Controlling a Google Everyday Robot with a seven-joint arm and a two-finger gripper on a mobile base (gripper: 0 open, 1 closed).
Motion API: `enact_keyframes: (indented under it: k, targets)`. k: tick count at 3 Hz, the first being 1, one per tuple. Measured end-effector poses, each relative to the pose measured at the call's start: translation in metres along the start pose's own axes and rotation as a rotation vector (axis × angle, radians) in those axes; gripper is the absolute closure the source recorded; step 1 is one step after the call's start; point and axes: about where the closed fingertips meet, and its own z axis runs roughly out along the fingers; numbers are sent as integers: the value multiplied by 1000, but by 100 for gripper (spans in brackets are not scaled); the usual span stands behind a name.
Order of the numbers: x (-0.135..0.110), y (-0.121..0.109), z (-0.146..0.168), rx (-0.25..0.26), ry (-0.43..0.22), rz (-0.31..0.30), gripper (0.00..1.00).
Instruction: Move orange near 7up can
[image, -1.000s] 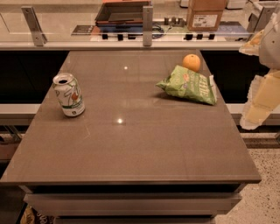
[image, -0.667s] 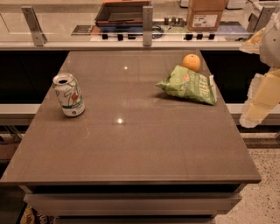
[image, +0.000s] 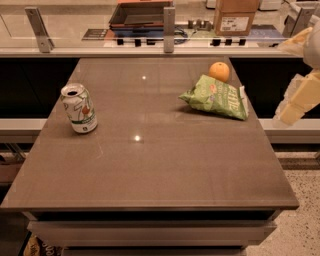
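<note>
table (image: 150, 170): grey-brown, counter behind
orange (image: 219, 71): far right, against chip bag (image: 216, 97)
7up can (image: 78, 108): left, well apart
gripper (image: 295, 102): right edge, opening unclear
step: pre-grasp
next: reach for the orange

You see a plain grey-brown table (image: 150, 170) with a dull sheen and two small white glints. On its left, the can (image: 79, 108) is white with green and red markings and a silver top. Far right, the orange (image: 219, 71) is a smooth, even orange. The bag (image: 216, 97) beside it is green with paler, cream print and a touch of red. The gripper (image: 294, 101), off the table's right edge, is cream-yellow. Beyond the far edge sits a brown box (image: 236, 17) with a white label. The floor (image: 305, 220) is pale with dark speckles.
</note>
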Motion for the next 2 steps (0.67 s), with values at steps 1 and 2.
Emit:
enact_keyframes:
  k: [1,2]
  targets:
    - [8,-24,12,48,-69,56,0]
    - [20,-47,24,119,-111,133,0]
